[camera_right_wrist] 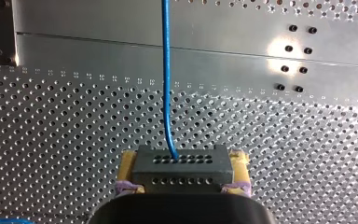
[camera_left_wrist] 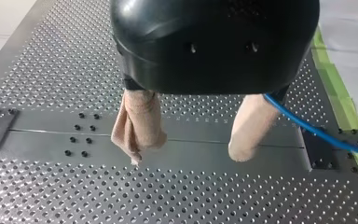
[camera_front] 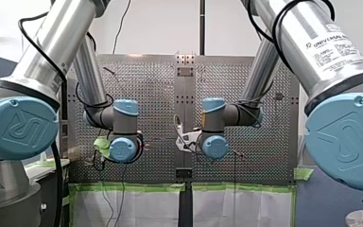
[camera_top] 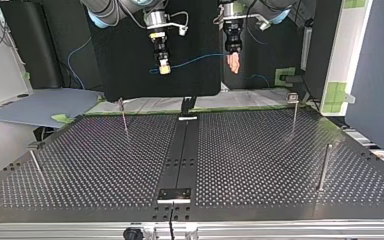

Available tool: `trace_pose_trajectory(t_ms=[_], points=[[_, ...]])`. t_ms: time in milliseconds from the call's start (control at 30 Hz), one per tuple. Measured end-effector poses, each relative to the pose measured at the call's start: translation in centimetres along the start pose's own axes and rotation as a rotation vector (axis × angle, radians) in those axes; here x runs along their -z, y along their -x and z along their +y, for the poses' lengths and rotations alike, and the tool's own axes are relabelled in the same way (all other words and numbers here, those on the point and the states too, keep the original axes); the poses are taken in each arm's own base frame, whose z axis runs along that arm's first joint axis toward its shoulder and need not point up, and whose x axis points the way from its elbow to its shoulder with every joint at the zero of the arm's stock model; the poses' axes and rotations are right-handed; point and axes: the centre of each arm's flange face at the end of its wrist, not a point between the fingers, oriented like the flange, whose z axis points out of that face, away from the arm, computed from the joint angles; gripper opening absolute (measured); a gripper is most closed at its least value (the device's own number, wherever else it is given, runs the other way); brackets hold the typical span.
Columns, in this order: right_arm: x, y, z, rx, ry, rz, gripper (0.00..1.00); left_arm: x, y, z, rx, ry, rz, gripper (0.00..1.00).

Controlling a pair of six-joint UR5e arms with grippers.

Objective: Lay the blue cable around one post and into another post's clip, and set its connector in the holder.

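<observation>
High above the perforated metal table (camera_top: pixel 260 160), just left of centre at the top of the top view, my yellow-padded right gripper (camera_top: pixel 164 67) is clamped on the dark grey block connector (camera_right_wrist: pixel 182 169). Its pads press the block's two sides, seemingly to carry it to its holder. The thin blue cable (camera_right_wrist: pixel 166 70) leaves a hole in the connector's face and runs rightward through the air to my black left gripper (camera_left_wrist: pixel 186 154), right of centre at the same height. That gripper's beige padded fingers (camera_left_wrist: pixel 140 121) stand wide apart with nothing between them. The cable comes out from behind one finger, and whether it rests on that finger cannot be told. The line hangs clear of the thin metal posts (camera_top: pixel 324 167) below, all of them bare, probably so it can be lowered around one. No routing appears done yet, and which fitting is the holder cannot be made out. In the front view a UR emblem marks the blue joint cap (camera_front: pixel 21 127) at the left edge. "UNIVERSAL ROBOTS" reads along the silver arm tube (camera_front: pixel 333 45) at upper right, and the smaller print beside it is too fine to read.
</observation>
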Motion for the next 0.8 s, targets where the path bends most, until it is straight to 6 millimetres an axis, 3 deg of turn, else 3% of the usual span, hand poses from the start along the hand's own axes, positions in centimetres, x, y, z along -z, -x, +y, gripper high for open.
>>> trace_pose_trajectory(t_ms=[533,800], points=[[0.0,0.0,0.0,0.0,0.0,0.0,0.0,0.1,0.0,0.0,-0.002,-0.001,0.002,1.0],[1.9,-1.2,0.1,-0.008,-0.012,-0.035,0.0,0.1,0.0,0.0,-0.002,-0.001,0.002,1.0]])
